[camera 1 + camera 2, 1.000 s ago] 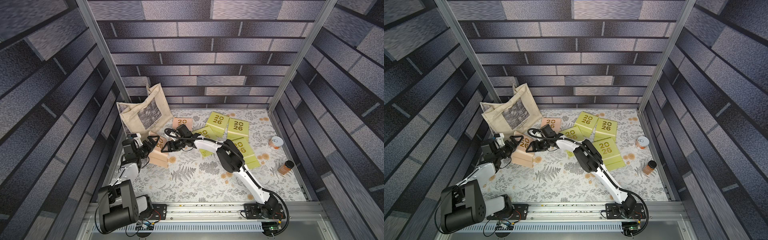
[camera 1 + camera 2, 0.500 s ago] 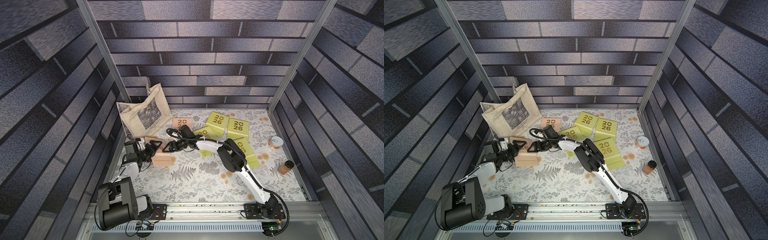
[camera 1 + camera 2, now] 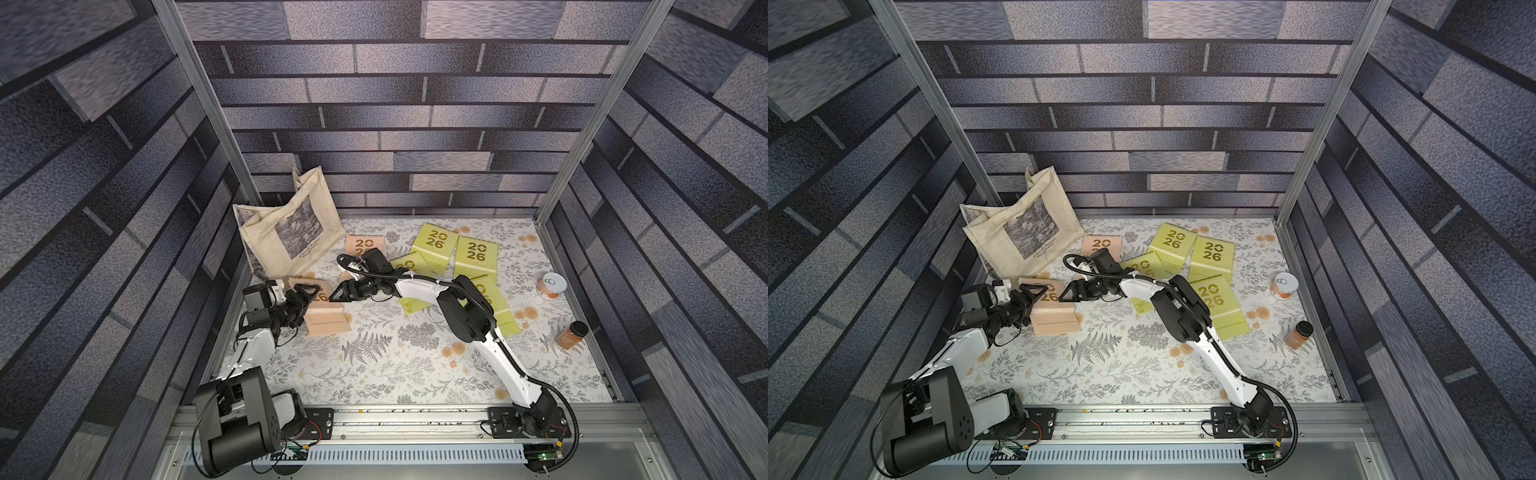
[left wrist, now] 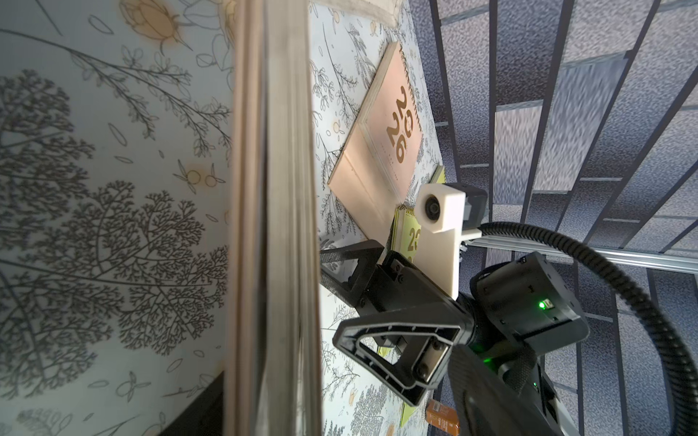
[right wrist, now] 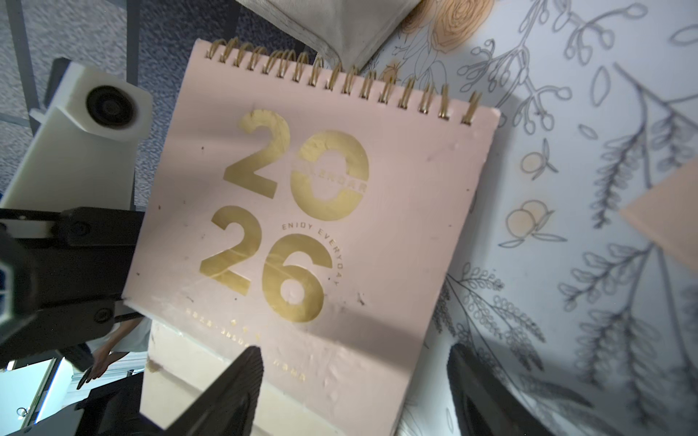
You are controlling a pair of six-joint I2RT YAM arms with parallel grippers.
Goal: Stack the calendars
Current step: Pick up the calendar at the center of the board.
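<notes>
A peach-pink calendar [image 3: 322, 309] [image 3: 1054, 316] stands tilted at the table's left with its card stand toward the front. My left gripper [image 3: 305, 301] [image 3: 1032, 301] is at its left edge, jaws open. In the left wrist view that calendar's page edge [image 4: 275, 226] runs close up between the jaws, against one finger. From the right, my right gripper [image 3: 336, 294] [image 5: 355, 358] is open around a corner of its cover [image 5: 321, 226]. Behind lies a second pink calendar [image 3: 362, 245] [image 4: 393, 132]. Several lime-green calendars [image 3: 476, 255] overlap at the back right, partly hidden by the right arm.
A cream tote bag [image 3: 291, 232] leans in the back left corner, just behind the near pink calendar. A white-and-orange can [image 3: 551, 285] and a brown jar [image 3: 573, 334] stand by the right wall. Panelled walls close in three sides.
The near pink calendar, tilted up between the two grippers a second ago, is still tilted up now. The left jaws have narrowed a little. The right arm has barely moved.
</notes>
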